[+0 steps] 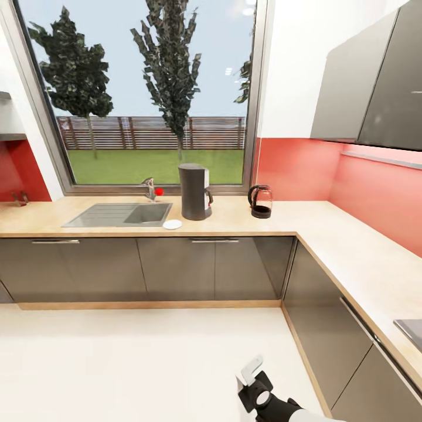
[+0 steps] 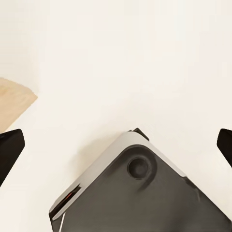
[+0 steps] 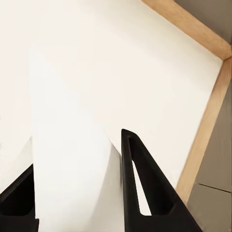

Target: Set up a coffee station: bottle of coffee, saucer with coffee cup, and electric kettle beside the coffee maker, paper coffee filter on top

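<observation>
On the kitchen countertop (image 1: 234, 224) under the window, the dark grey coffee maker (image 1: 195, 191) stands upright. The white saucer (image 1: 172, 224) lies just in front of it to the left, by the sink's corner. To its right, a short gap away, stands the glass electric kettle (image 1: 261, 201). Low over the floor, well short of the counter, my right gripper (image 1: 251, 376) (image 3: 77, 150) is shut on the white paper coffee filter (image 1: 253, 366) (image 3: 67, 106), which sticks out beyond the fingers. My left gripper (image 2: 121, 131) is open and holds nothing, pointing down at the floor.
A steel sink (image 1: 120, 215) with a faucet (image 1: 150, 189) is set in the counter left of the coffee maker. The counter turns along the right wall (image 1: 375, 275) under dark upper cabinets (image 1: 375, 88). My grey base (image 2: 145, 193) sits on the pale floor (image 1: 146, 351).
</observation>
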{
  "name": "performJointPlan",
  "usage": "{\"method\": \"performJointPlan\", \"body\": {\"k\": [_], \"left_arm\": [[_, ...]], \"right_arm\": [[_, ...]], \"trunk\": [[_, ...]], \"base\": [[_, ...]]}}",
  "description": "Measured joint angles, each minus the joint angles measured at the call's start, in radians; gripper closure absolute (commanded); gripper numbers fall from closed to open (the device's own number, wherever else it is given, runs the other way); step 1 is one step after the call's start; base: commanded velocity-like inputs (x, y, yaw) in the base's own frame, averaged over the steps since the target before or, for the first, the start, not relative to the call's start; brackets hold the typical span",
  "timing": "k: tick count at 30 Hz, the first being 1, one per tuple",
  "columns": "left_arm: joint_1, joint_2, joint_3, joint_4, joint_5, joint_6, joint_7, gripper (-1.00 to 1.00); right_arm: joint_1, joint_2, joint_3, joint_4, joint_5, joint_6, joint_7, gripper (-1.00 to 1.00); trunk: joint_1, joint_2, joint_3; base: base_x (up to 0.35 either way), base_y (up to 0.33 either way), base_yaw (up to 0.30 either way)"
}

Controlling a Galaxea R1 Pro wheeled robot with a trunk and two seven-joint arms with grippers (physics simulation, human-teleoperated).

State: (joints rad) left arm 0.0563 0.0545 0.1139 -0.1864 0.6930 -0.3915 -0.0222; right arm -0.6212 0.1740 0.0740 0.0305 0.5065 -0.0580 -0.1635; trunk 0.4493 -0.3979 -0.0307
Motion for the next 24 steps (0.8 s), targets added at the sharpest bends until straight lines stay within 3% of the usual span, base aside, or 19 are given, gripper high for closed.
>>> {"method": "performJointPlan", "body": {"k": [8,13,18,24], "left_arm": [[0.000,0.000,0.000,0.000,-0.001,0.000,0.000,-1.00],[0.000,0.001,-0.002,0.011,-0.009,0.007,-0.004,-1.00],[0.000,-0.017,-0.004,-0.002,-0.004,0.011,-0.009,-1.00],[0.000,-0.003,-0.006,0.031,-0.014,0.010,-0.006,-1.00]], "right_arm": [[0.000,0.000,0.000,0.000,-0.025,-0.003,0.004,1.00],[0.029,-0.018,0.011,0.002,-0.048,-0.008,0.012,1.00],[0.048,-0.014,-0.005,0.000,-0.030,-0.031,0.004,1.00],[0.081,-0.048,0.026,0.001,-0.061,-0.008,0.037,1.00]], "trunk": [[0.000,0.000,0.000],[0.000,0.000,0.000],[0.000,0.000,0.000],[0.000,0.000,0.000]], "base": [[0.000,0.000,0.000],[0.000,0.000,0.000],[0.000,0.000,0.000],[0.000,0.000,0.000]]}}
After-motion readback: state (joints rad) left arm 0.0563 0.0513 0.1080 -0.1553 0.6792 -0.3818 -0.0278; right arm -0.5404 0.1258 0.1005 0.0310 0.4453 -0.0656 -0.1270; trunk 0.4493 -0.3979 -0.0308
